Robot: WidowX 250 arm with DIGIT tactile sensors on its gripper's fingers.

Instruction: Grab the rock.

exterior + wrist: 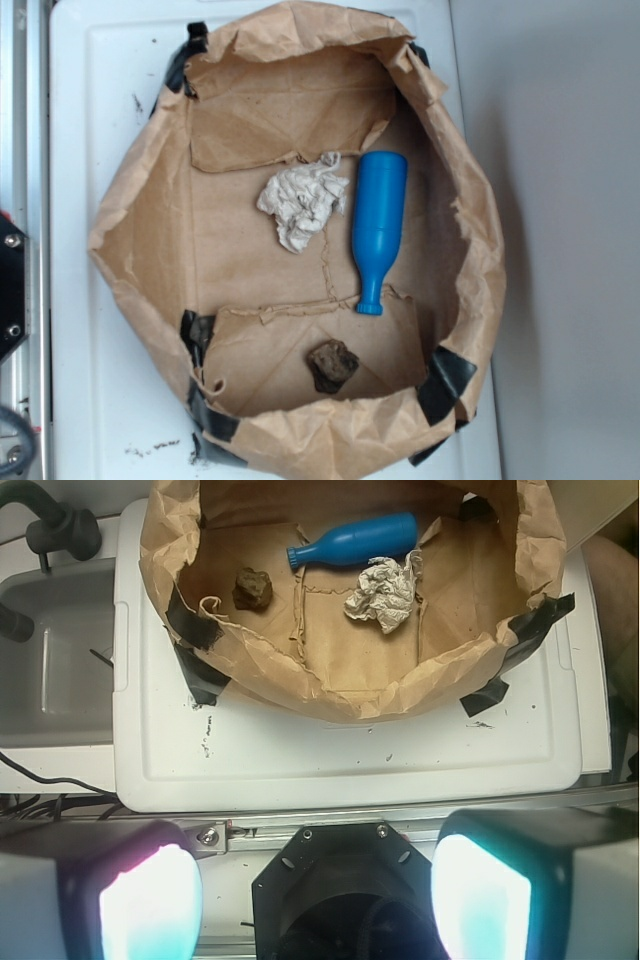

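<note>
The rock (332, 364) is showing dark brown with blackish patches. The bottle (378, 228) is showing plain bright blue, the paper wad (304, 200) off-white. The paper bag (140, 230) is showing tan, with black tape (446, 384) at its corners, on a white surface (340, 760) flecked with dark specks.
</note>
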